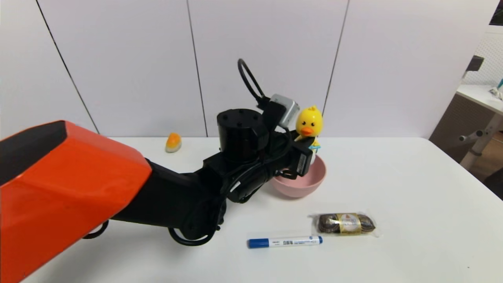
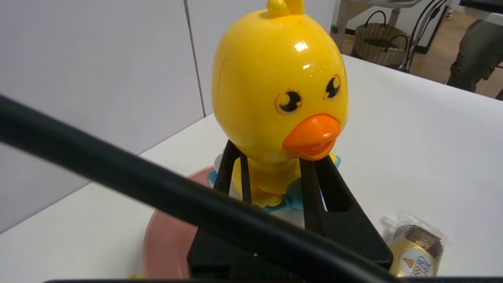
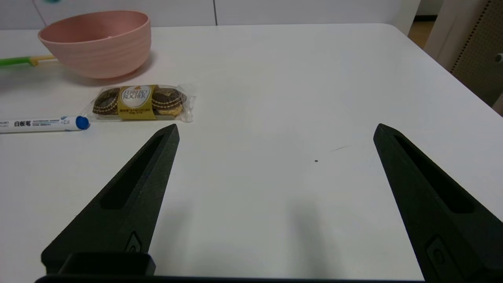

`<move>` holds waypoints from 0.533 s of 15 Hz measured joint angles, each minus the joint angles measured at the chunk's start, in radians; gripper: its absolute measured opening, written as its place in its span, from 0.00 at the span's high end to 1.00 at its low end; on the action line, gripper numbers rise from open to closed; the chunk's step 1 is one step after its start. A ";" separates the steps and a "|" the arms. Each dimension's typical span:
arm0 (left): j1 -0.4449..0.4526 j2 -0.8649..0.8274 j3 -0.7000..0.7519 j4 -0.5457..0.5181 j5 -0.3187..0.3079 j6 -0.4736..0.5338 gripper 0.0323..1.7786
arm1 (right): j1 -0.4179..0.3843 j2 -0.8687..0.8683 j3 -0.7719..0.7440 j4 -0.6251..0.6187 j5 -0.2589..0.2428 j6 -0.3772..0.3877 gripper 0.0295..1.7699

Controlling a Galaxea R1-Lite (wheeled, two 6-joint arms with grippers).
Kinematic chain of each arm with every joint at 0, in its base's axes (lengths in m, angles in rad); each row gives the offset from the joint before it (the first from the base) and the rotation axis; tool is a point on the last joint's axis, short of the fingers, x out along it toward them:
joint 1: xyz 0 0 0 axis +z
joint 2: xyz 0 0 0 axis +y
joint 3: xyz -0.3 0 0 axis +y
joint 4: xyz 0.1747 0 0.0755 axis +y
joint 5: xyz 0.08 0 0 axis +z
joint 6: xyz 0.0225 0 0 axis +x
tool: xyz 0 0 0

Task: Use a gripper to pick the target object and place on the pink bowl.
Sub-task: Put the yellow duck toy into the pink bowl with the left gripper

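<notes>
1. Duck toy (image 1: 309, 121) is hanging upright above the pink bowl (image 1: 296, 190), its yellow head standing clear of the left gripper (image 1: 305, 142) and its orange beak facing the head camera.
2. Left gripper is grasping the duck just below the head, with one finger pressing on each side of the body; the light-blue part and white base are showing lower down.
3. Reaching in from the left side of the head view, the black and orange arm (image 1: 78, 177) is holding that gripper over the bowl. Whether the duck's base is touching the bowl, I cannot tell.
4. Pink bowl is sitting upright on the white table (image 1: 401, 177), near the wall panels (image 1: 267, 51).
5. Right gripper (image 3: 276, 125) is idling above the table, its fingers spreading wide apart.
6. Green-handled yellow fork (image 3: 17, 61) is lying beside the bowl, partly hiding behind it in the right wrist view.
7. Blue-capped marker (image 1: 285, 241) is lying nearer the head camera than the bowl, its cap pointing left.
8. Wrapped chocolates (image 1: 346, 224) are resting just beyond the marker's right end, between it and the table's right side.
9. Orange-and-white lump (image 1: 173, 142) is resting near the table's back edge, well to the left of the bowl.
</notes>
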 joint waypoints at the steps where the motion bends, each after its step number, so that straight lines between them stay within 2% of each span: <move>1: 0.000 0.021 -0.010 -0.003 0.000 -0.001 0.80 | 0.000 0.000 0.000 0.000 0.000 0.000 0.03; 8: 0.051 0.139 -0.064 -0.003 -0.001 0.004 0.80 | 0.000 0.000 0.000 0.000 0.000 0.000 0.03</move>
